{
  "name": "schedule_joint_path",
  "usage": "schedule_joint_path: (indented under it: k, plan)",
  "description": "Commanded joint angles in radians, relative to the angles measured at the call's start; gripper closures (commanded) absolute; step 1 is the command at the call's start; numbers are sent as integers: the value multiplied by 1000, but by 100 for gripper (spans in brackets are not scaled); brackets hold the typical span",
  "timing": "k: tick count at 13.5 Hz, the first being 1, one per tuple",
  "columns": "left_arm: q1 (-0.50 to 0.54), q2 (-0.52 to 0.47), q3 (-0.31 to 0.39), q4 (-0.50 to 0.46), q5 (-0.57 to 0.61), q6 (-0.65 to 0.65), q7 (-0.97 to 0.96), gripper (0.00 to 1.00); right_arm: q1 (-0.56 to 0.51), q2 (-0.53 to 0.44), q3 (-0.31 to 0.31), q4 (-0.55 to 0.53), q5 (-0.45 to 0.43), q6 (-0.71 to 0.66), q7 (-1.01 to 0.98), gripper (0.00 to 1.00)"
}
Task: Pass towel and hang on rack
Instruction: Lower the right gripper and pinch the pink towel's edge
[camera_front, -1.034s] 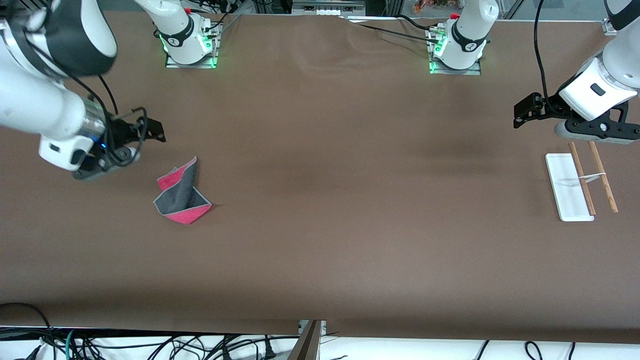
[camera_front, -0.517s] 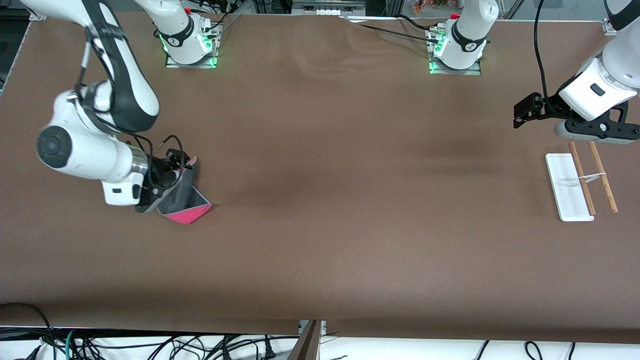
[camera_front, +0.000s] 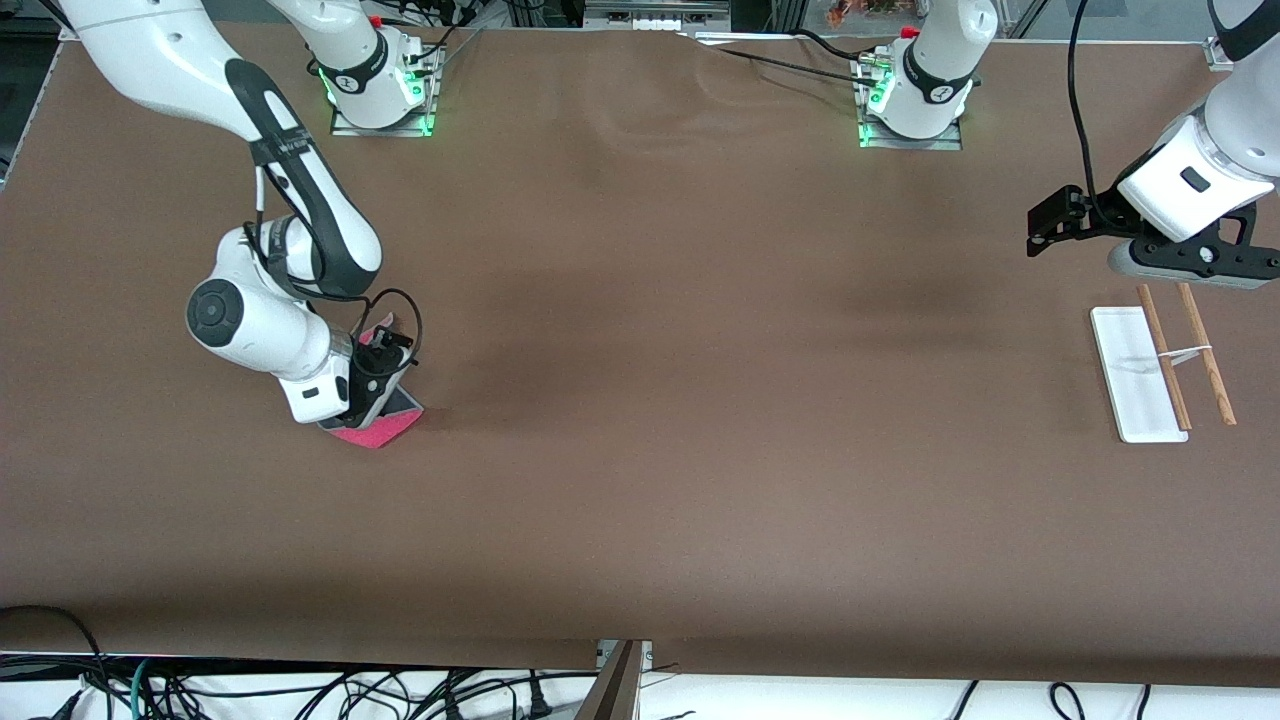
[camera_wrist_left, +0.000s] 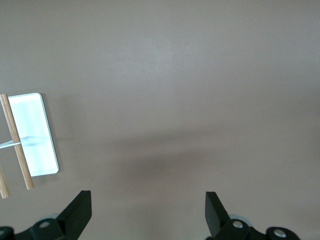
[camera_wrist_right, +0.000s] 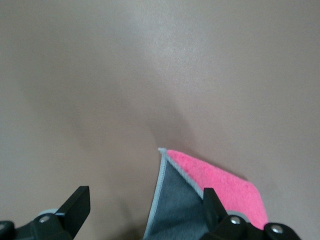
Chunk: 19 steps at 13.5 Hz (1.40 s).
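Observation:
The towel (camera_front: 378, 431), pinkish-red with a dark grey face folded over it, lies crumpled on the table toward the right arm's end. My right gripper (camera_front: 374, 404) hangs low right over it and hides most of it. In the right wrist view the right gripper (camera_wrist_right: 145, 196) is open, one finger (camera_wrist_right: 212, 206) over the towel (camera_wrist_right: 186, 210) and the other over bare table. The rack (camera_front: 1136, 385), a white base with two brown rods (camera_front: 1164, 352), stands toward the left arm's end. My left gripper (camera_front: 1184, 268) waits above the rack's end nearest the bases; it shows open (camera_wrist_left: 147, 198) over bare table beside the rack (camera_wrist_left: 34, 134).
The brown table cover (camera_front: 680, 400) stretches wide between towel and rack. Both arm bases (camera_front: 378, 90) stand along the edge farthest from the front camera. Cables hang below the table's near edge (camera_front: 300, 690).
My right arm has swung in from the table's end and come down over the towel, covering most of it. The left arm, towel and rack have stayed put.

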Motion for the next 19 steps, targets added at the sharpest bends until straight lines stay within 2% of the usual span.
schedule_joint_path:
  k: [1, 6, 7, 12, 17, 19]
  plan:
    - [3, -5, -3, 0, -10, -8, -7, 0, 3, 20, 4, -1, 8, 43, -35, 1]
    - [3, -5, -3, 0, -10, -8, -7, 0, 15, 46, 4, 7, 8, 102, -102, 2]
    - [3, -5, -3, 0, -10, -8, -7, 0, 14, 57, 4, 7, 8, 116, -124, 7]
    - [3, -5, -3, 0, -10, -8, -7, 0, 14, 80, 4, 21, 8, 129, -144, 45]
    - [3, -5, -3, 0, -10, -8, -7, 0, 15, 77, 4, 68, 8, 84, -153, 100]
    - [3, -6, -3, 0, -10, -8, -7, 0, 17, 71, 4, 132, 8, -27, -144, 100]
